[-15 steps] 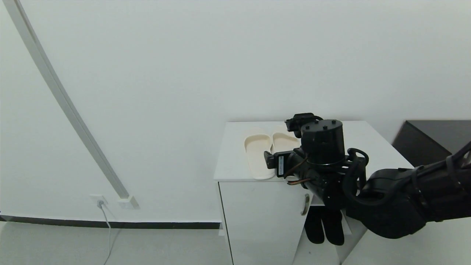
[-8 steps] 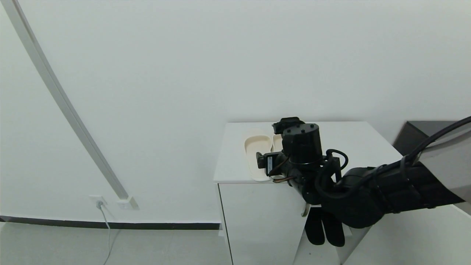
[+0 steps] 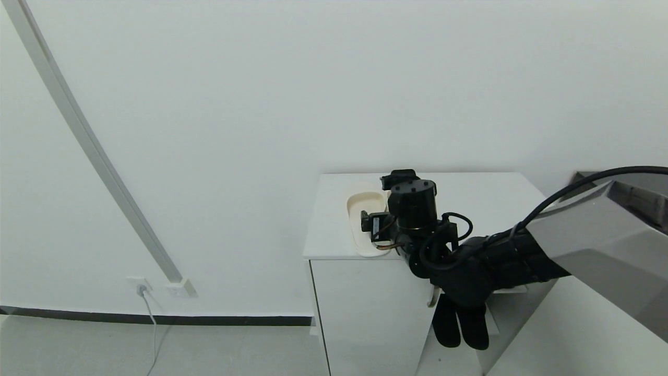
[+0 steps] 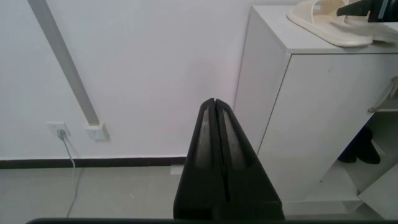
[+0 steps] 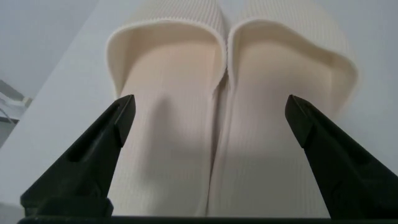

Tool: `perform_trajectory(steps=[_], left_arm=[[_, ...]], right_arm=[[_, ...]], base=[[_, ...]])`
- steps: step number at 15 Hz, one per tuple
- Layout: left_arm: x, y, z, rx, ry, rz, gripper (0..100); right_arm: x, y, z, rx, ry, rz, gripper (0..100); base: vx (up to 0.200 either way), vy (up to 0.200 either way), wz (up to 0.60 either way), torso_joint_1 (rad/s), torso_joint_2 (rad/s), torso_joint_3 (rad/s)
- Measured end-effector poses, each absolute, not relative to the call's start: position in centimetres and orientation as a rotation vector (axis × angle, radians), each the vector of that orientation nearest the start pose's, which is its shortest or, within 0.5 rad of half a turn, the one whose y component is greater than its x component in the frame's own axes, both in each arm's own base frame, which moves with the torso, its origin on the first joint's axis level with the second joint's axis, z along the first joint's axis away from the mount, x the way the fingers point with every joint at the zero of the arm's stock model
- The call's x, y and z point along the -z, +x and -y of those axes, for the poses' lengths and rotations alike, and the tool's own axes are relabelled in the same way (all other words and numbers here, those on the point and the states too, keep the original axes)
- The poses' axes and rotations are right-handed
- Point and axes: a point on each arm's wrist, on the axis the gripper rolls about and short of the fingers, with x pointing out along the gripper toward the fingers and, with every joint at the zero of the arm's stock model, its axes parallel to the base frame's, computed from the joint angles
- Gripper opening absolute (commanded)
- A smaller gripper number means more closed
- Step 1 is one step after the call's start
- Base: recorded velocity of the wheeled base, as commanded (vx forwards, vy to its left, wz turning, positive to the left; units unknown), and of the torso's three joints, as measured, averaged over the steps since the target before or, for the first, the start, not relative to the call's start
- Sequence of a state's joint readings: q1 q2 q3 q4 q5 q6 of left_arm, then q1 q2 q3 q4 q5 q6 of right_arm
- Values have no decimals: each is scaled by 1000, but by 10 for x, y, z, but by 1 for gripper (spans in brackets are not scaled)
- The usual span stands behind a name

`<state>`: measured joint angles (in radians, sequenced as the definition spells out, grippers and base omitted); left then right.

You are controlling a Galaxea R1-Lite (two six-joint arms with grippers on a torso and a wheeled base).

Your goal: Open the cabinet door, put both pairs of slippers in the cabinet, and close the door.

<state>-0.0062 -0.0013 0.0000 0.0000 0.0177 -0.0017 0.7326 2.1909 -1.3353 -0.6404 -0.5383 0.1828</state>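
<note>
Two fingers of the right claw (image 5: 209, 106) stand wide apart, one on each side of the cream slippers (image 5: 168, 155), near the front left corner of the cabinet (image 3: 365, 303) top. The left claw (image 4: 214, 109) is pressed together, held back at about the height of the cabinet top. Black slippers (image 3: 462, 326) sit inside the cabinet.

cream slippers (image 5: 174, 137) matt and ribbed, white cabinet (image 3: 365, 308) smooth, faintly glossy, black slippers (image 3: 462, 326) matt

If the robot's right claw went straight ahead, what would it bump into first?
Most likely the cream slippers, side by side on the cabinet top. The open right gripper points straight at them, a finger either side of the pair.
</note>
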Motion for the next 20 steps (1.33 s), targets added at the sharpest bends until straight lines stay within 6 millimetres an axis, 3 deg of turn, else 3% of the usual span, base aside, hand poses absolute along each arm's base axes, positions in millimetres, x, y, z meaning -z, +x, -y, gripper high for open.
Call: perform_trajectory(steps=[10,11,20], left_arm=[[-75,-23,-1,-12,-3,1,0],[-75,-23,-1,-12,-3,1,0],[-75,-23,-1,-12,-1,1,0]], right_arm=[[-125,374,-295,-139,32,-158,100],[-124,376,-295,-138,31,-157,0],[-124,381,-295,-132,34,-148,0]], base=[[0,0,0,0,0,0],[0,0,0,0,0,0],[0,0,0,0,0,0]])
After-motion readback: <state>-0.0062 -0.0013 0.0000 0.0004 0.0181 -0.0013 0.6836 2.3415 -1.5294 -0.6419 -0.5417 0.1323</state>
